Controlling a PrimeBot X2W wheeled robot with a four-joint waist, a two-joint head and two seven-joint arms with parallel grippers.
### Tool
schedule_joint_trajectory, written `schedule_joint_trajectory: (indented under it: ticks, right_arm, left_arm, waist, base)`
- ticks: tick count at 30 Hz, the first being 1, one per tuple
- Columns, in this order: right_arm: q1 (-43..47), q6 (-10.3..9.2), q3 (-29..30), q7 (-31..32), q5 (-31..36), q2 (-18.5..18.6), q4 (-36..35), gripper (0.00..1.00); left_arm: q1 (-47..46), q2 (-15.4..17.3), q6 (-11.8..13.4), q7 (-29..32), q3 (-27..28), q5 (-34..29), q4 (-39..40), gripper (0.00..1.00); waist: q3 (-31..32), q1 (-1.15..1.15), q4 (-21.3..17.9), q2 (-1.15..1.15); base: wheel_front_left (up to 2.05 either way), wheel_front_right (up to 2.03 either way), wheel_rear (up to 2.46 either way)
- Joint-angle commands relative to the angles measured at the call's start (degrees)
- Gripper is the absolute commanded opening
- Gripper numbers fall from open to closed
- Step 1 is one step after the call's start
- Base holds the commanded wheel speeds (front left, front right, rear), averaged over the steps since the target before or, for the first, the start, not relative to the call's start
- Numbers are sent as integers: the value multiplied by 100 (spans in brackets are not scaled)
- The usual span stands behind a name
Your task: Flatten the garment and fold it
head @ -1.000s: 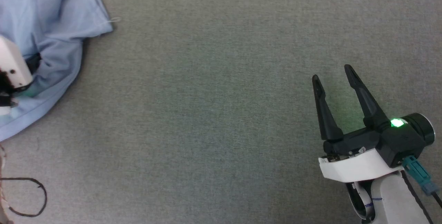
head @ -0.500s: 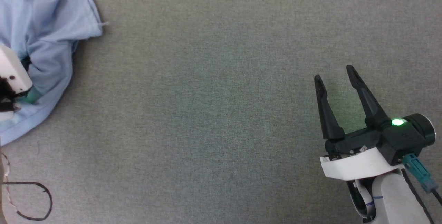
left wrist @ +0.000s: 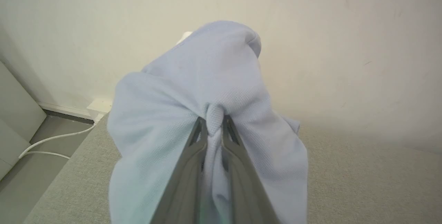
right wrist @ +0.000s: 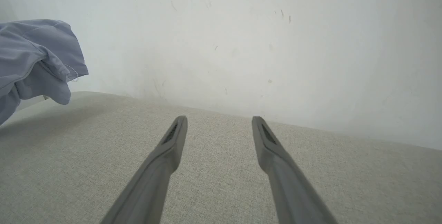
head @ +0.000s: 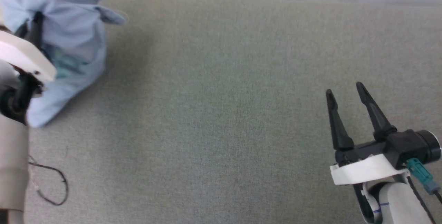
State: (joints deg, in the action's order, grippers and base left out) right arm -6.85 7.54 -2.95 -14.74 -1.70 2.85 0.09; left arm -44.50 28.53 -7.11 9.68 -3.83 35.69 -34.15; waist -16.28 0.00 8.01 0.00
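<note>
left gripper [left wrist: 214, 122]: narrow, pinching the soft light blue polo shirt [left wrist: 214, 68]
right gripper [head: 344, 89]: wide, empty, well apart
best next: left gripper should carry the shirt to the middle of the table and let it go

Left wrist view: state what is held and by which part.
The left gripper pinches a bunched fold of the garment; where on it that fold lies cannot be told.

Soft, even light; the garment [head: 74, 39] looks blurred, its shadow faint.
</note>
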Motion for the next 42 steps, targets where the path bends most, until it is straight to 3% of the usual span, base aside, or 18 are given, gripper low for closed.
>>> schedule_joint_trajectory:
  ticks: [1, 11, 22, 27, 34, 35, 36, 42]
  right_arm:
    - [66, -5, 52, -26, -35, 3, 26, 100]
    - [184, -5, 447, -26, -24, 3, 215, 100]
    - [167, -5, 514, -26, -109, 3, 292, 100]
    - [154, -5, 521, -26, -123, 3, 345, 100]
    - [65, -5, 499, -26, -187, 3, 404, 100]
    - [54, -5, 484, -26, -192, 3, 419, 100]
    - [52, -5, 476, -26, -197, 3, 440, 100]
    - [77, -5, 490, -26, -205, 3, 628, 100]
  left_arm:
    - [90, -51, -37, -130, -47, 29, 110, 0]
    - [645, -640, 15, -802, -487, -41, 1436, 0]
    - [1108, -1472, 178, -853, -1306, -259, 2411, 0]
    - [1288, -1834, 189, -966, -1901, -574, 2017, 0]
    - [1440, -2173, 47, -1130, -2588, -646, 655, 0]
    - [1425, -2172, 33, -1153, -2699, -705, 473, 64]
    - [1408, -2176, 20, -1195, -2794, -748, 318, 100]
    - [1265, -2193, -21, -1684, -3060, -767, -245, 100]
  waist:
    - [461, 0, 23, 0]
    - [1090, 0, -367, 0]
    - [1075, 0, -1367, 0]
    - [894, 0, -1824, 0]
    - [561, 0, -2186, 0]
    - [539, 0, -2204, 0]
    - [530, 0, -2208, 0]
    - [664, 0, -2049, 0]
  base:
    - [0, 0, 0]
    - [0, 0, 0]
    - [0, 0, 0]
    - [0, 0, 0]
    - [0, 0, 0]
    - [0, 0, 0]
    - [0, 0, 0]
    - [0, 0, 0]
